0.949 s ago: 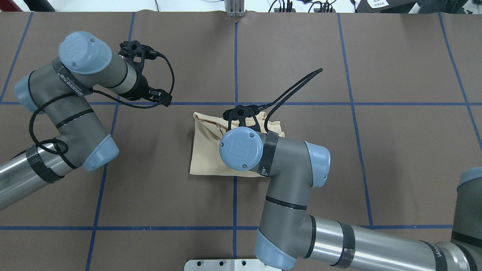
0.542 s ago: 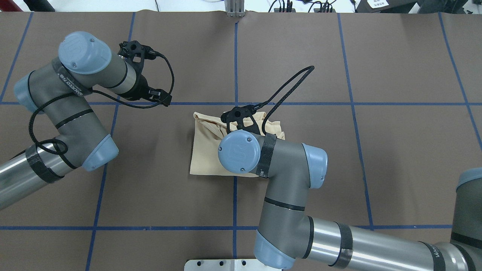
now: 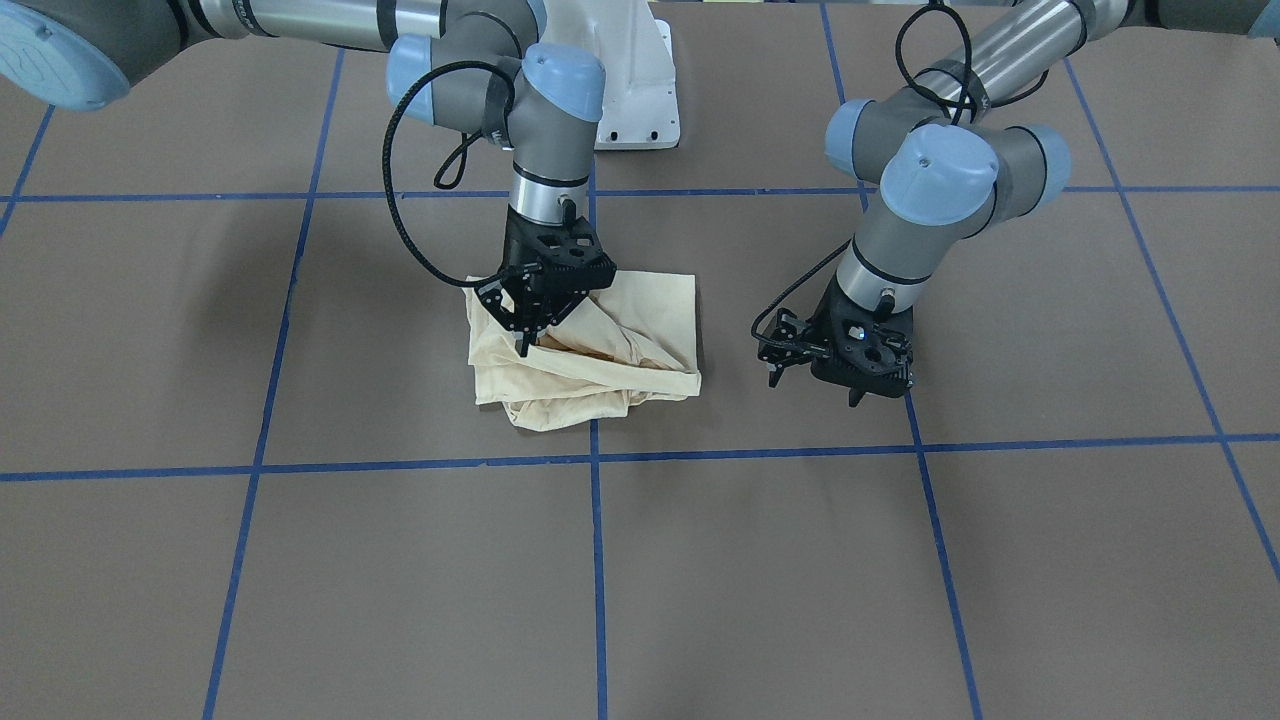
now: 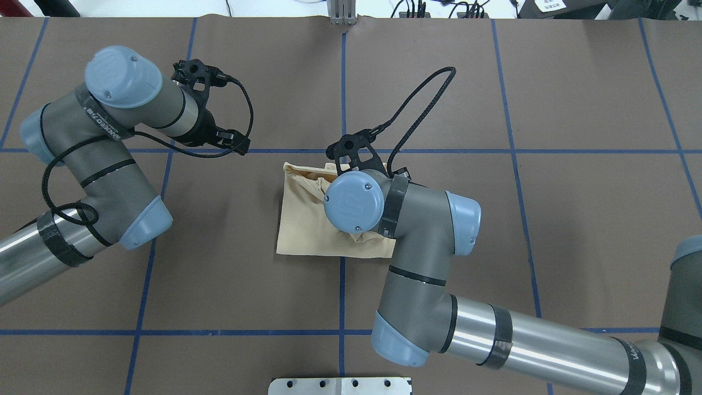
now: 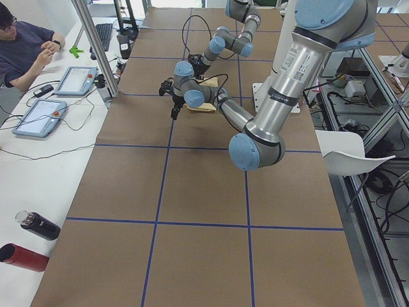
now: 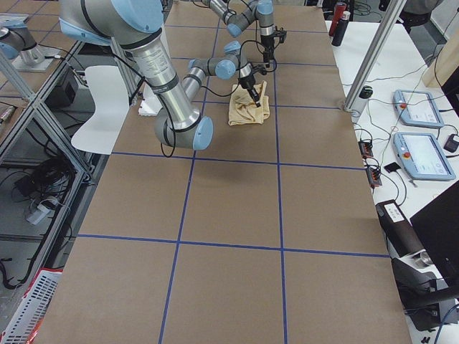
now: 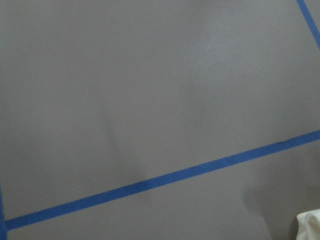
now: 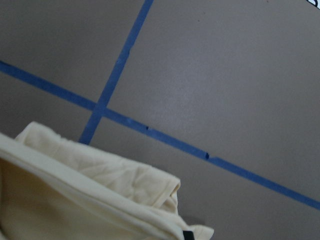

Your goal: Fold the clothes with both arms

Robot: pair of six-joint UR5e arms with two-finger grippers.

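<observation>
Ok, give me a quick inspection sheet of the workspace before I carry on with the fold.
Surface: brown mat with a blue tape grid, lying flat.
Job's things: T-shirt, bunched and partly folded, mid-table.
Clutter: nothing seen on the mat.
Grippers: right gripper pinching the shirt's upper layer; left gripper over bare mat beside the shirt, jaws open.
Cables: right wrist cable loops wide; left wrist cable hangs clear of the shirt.
Surroundings: seated person, pendants and bottles on the side bench.
</observation>
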